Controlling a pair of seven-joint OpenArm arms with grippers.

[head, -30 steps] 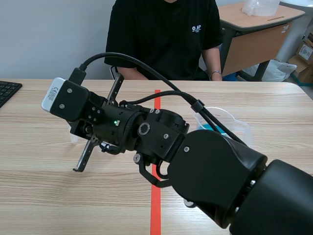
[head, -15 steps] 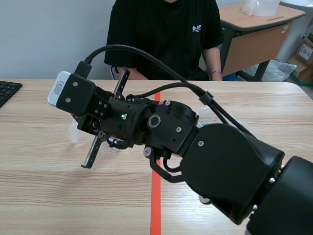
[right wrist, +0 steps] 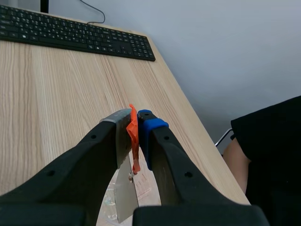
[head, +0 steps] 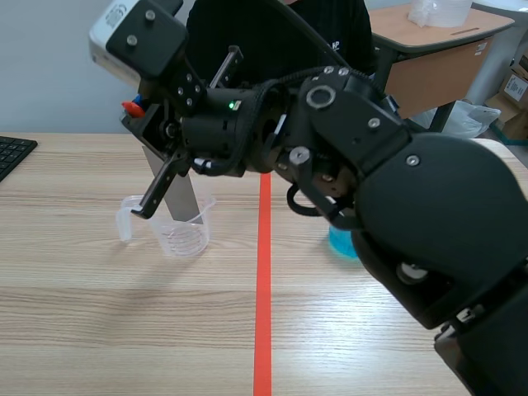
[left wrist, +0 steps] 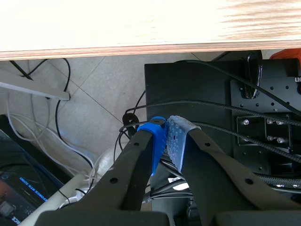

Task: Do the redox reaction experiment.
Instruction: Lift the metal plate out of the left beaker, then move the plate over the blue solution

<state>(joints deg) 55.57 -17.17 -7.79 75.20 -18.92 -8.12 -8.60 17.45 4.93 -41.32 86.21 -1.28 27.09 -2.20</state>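
right claw (right wrist: 135,125) clenched on metal strip (head: 180,196), tip in clear beaker (head: 183,239); left claw (left wrist: 165,131) clenched empty.

A pale grey wall (head: 41,74) backs the light wooden table (head: 82,330); a second desk (head: 429,37) stands beyond.

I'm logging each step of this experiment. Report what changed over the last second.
The right gripper, shut on the metal strip, rose a little higher above the table. This lifted the strip, which now hangs tilted with its lower end apparently inside the clear beaker. The clear beaker stayed where it was, and the grip on the strip did not change.
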